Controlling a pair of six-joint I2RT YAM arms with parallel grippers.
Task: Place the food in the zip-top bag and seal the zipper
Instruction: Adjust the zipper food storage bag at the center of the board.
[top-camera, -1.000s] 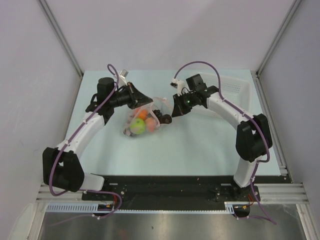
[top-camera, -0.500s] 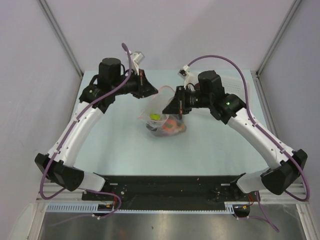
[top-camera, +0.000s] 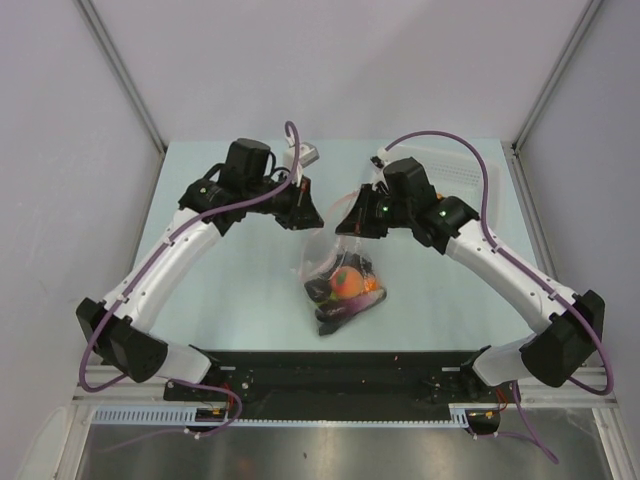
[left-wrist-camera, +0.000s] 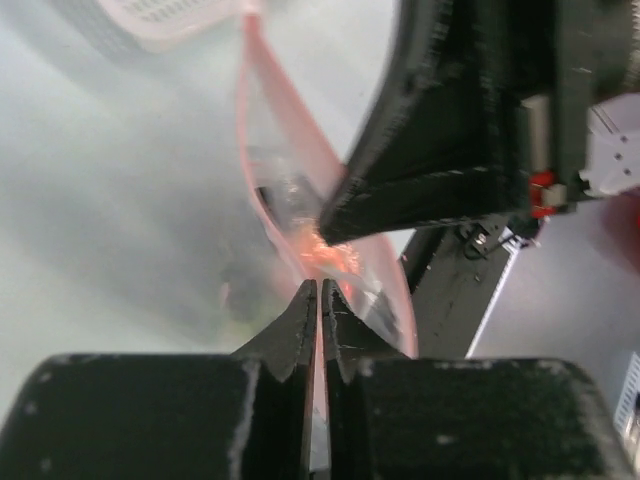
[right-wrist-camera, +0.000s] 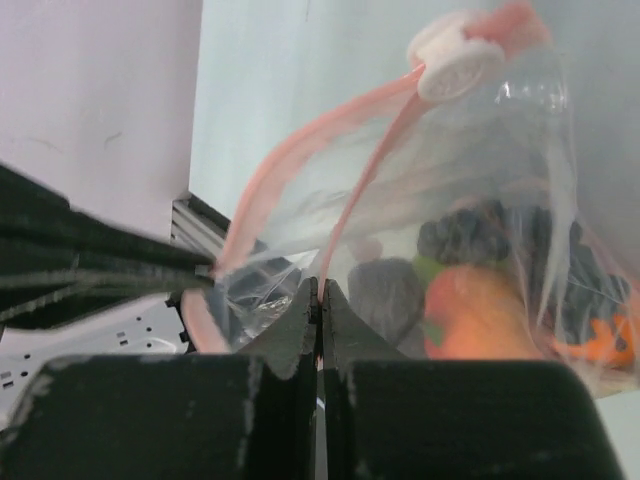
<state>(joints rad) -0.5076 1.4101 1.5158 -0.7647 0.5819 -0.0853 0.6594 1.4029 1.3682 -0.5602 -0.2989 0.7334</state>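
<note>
Left gripper and right gripper each clamp the bag's pink zipper; food sits inside, centre frame.

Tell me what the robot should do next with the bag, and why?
Probably ease the two claws together so the zipper's pink strips meet. The food is already in the bag, which hangs from the left claw and right claw, each pinching one strip, and the right wrist view shows the strips gaping apart.
</note>
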